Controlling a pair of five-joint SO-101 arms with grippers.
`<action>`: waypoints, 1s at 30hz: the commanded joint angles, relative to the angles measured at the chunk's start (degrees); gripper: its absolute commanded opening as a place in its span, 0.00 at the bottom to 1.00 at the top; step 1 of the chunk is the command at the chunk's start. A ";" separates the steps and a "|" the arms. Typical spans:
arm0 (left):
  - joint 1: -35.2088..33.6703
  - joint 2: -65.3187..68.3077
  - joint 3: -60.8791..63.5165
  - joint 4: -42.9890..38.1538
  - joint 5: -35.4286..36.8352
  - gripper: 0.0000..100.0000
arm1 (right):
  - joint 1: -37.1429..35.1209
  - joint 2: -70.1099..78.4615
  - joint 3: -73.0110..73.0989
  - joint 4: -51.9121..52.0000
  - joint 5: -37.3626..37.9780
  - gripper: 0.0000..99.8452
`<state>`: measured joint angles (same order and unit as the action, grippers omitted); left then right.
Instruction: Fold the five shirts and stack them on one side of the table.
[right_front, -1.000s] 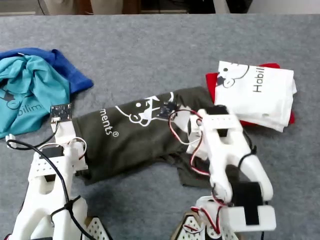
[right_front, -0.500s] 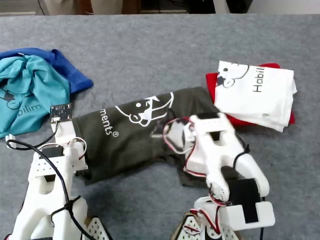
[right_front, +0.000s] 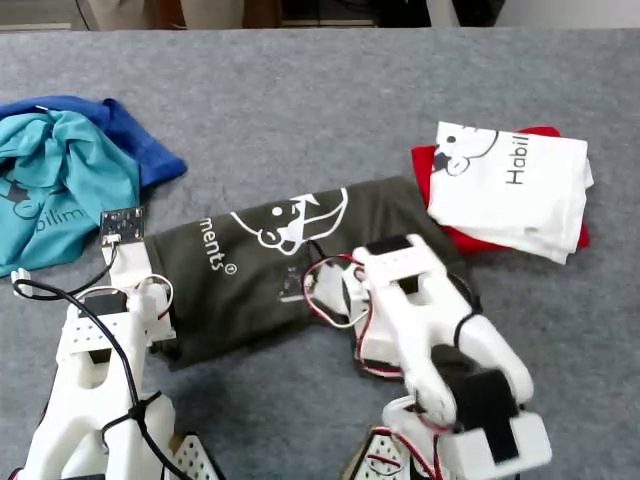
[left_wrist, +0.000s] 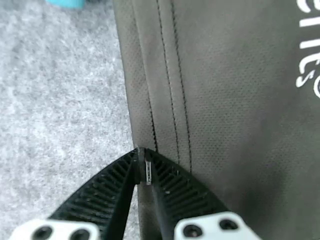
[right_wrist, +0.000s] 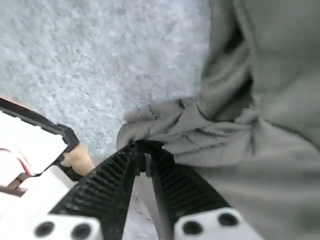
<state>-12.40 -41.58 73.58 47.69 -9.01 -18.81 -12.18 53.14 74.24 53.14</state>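
Grey table (right_front: 300, 90), 5 shirts on it, 2 arms at the near edge. Biggest item is the dark shirt (right_front: 240, 280): it lies flat mid-table, running across between the arms, print side up, and the edge nearest the arms is rumpled under the right arm (right_front: 425, 310). The right arm covers that end of the shirt from above, so the fold line there is hard to make out. The left arm (right_front: 95, 360) sits at the shirt's other end. At the right side of the table, the white shirt (right_front: 510, 190) is folded and stacked on the red shirt (right_front: 428, 168). Only the red one's borders show, and the stack touches or slightly overlaps the dark shirt's corner, can't tell which. At the left side, the teal shirt (right_front: 70, 175) is crumpled on top of the blue shirt (right_front: 135, 135); neither is folded, and both are cut off by the frame edge. Left gripper (left_wrist: 144, 159): jaws nearly closed, tips pinching the stitched hem at the dark shirt's edge, right where the cloth meets the table. Right gripper (right_wrist: 145, 152): jaws clamped on a bunched wad of the same shirt, with the fabric gathered in wrinkles at the tips.
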 joint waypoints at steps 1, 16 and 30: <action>-0.62 -1.27 -0.18 -0.79 0.35 0.02 | -0.84 -9.19 -3.47 3.08 -0.35 0.00; -0.62 -1.27 -0.26 -0.79 0.26 0.02 | -1.10 -14.73 1.89 -0.88 -0.35 0.18; -0.62 -1.27 -0.26 -0.79 0.26 0.02 | -0.84 -7.69 0.48 -1.93 -0.70 0.00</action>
<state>-12.40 -41.58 73.58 47.69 -9.01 -19.08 -16.40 55.34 70.02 53.14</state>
